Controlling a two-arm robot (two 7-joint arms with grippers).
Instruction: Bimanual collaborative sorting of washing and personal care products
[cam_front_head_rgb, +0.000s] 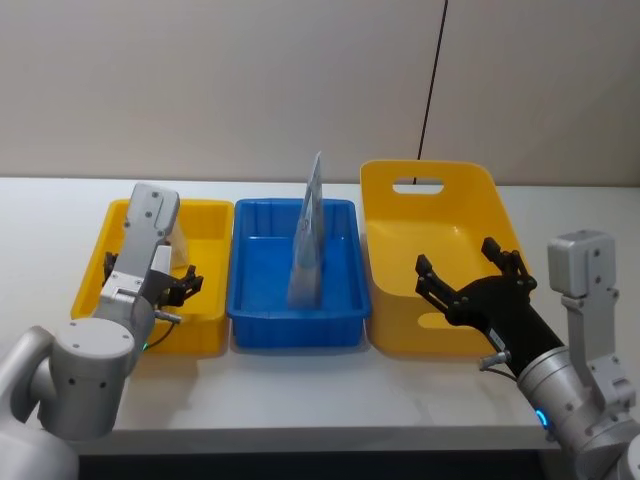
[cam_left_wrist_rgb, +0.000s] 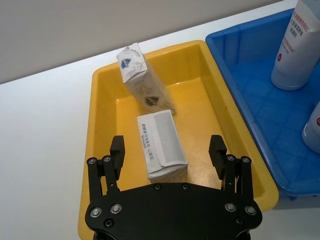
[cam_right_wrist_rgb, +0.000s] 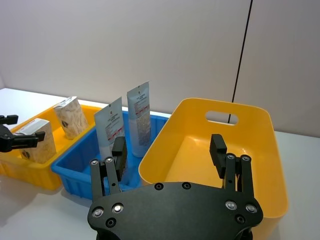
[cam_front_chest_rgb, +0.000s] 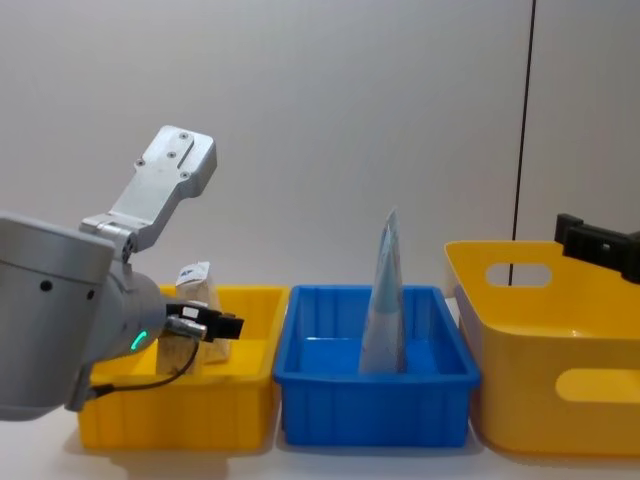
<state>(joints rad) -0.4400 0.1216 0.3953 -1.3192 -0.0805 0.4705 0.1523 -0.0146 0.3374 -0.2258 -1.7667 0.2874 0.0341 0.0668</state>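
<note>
hovering over the small yellow bin (cam_front_head_rgb: 215, 215) at the desk's (cam_front_head_rgb: 300, 390) left end, my left fingers (cam_left_wrist_rgb: 216, 150) are spread wide, grasping nothing, with the bin's walls close on both sides. beneath them a pale label-printed pack (cam_left_wrist_rgb: 161, 145) stands on the bin floor, and a speckled soft pack (cam_left_wrist_rgb: 137, 75) with a blue mark leans in the far corner. my right fingers (cam_right_wrist_rgb: 218, 147), also released, hang above the near rim of the big yellow bin (cam_front_head_rgb: 440, 170) at the right end. between the two, the blue bin (cam_front_head_rgb: 345, 290) holds two white red-marked tubes (cam_right_wrist_rgb: 139, 117) upright. bare desk runs along the near edge.
</note>
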